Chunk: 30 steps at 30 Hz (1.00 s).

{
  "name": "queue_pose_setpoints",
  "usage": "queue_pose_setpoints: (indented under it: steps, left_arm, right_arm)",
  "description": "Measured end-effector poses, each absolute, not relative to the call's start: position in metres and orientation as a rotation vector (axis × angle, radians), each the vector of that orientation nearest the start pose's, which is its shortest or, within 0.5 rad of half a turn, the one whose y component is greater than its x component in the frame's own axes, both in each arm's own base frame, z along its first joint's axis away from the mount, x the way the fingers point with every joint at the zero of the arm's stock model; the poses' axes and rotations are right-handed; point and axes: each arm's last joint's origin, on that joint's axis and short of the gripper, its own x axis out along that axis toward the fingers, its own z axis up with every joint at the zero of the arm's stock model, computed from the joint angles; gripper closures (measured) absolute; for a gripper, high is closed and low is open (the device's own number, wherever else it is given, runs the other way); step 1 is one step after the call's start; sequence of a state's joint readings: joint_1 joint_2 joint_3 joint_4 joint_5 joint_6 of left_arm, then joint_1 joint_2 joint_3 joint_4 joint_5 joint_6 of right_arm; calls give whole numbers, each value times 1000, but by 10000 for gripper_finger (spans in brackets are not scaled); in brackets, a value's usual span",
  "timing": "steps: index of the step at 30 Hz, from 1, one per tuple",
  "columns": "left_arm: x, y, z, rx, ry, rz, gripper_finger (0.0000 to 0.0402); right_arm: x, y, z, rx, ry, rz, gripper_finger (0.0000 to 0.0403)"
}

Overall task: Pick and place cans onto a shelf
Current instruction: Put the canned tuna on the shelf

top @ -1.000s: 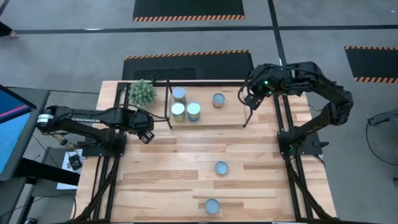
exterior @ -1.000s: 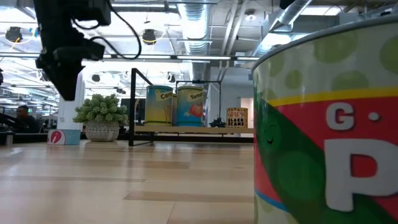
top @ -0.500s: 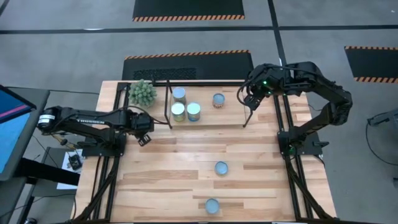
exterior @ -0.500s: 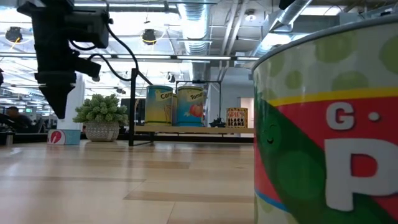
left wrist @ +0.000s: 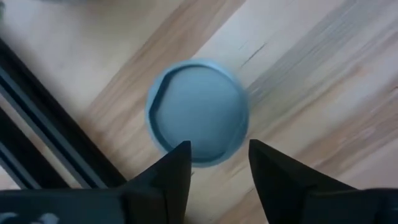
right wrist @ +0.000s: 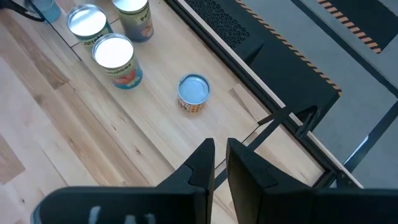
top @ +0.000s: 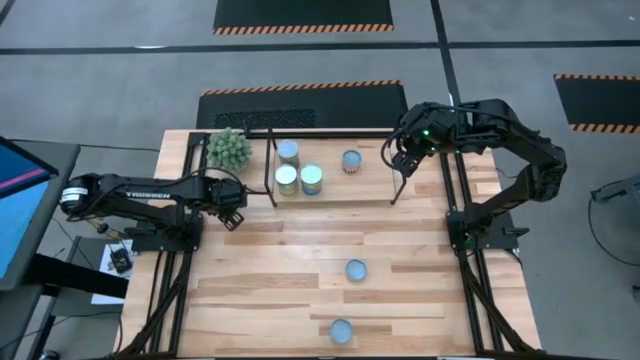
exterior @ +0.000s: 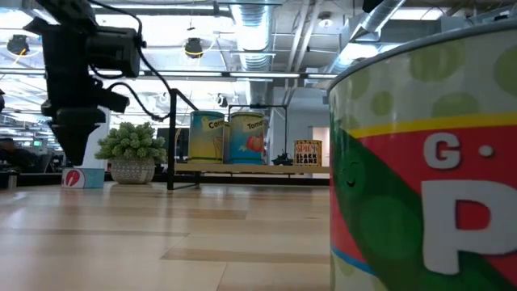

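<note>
My left gripper (top: 232,217) is open at the table's left, pointing down over a small blue-topped can (left wrist: 196,112). That can stands on the table with a red and white label (exterior: 74,178), hidden under the gripper in the high view. The fingertips (exterior: 73,158) hang just above it. Several cans (top: 311,179) stand on the shelf's wood board (top: 340,190), one small can (top: 351,161) to their right. Two cans (top: 355,269) (top: 341,331) stand on the table nearer the front. My right gripper (top: 399,163) is slightly open and empty above the shelf's right end.
A spiky green potted plant (top: 229,148) stands at the far left beside the shelf. Black frame rails (top: 180,250) run along the table's left and right sides. A big green and red can (exterior: 428,162) stands right before the low camera.
My left gripper has come down toward the small can beneath it and shifted slightly toward the table's left edge. The cans have kept still.
</note>
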State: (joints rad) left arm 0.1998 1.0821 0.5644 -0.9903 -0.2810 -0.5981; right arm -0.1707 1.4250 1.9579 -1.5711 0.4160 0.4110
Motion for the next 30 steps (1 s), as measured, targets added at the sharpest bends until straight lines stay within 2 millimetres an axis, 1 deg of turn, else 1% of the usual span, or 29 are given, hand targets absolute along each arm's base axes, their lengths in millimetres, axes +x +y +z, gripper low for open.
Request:
queue_pose_setpoints:
  steps: [7,13,18,26,30]
  left_arm:
    - [141,37,162,-424,1312,805,239]
    - [147,38,162,-403,1262,772,239]
    - [148,39,157,-365,1301,799,239]
    - [159,41,138,-374,1429,842,239]
    - [168,42,139,-365,1461,837,239]
  right_arm:
    - [205,-47,460,234,915,-736,338]
    - [205,-47,460,234,915,-736,338]
    - [205,-47,460,233,916,-735,338]
    - [205,-47,460,233,916,-735,338]
    - [205,-47,460,235,916,-732,338]
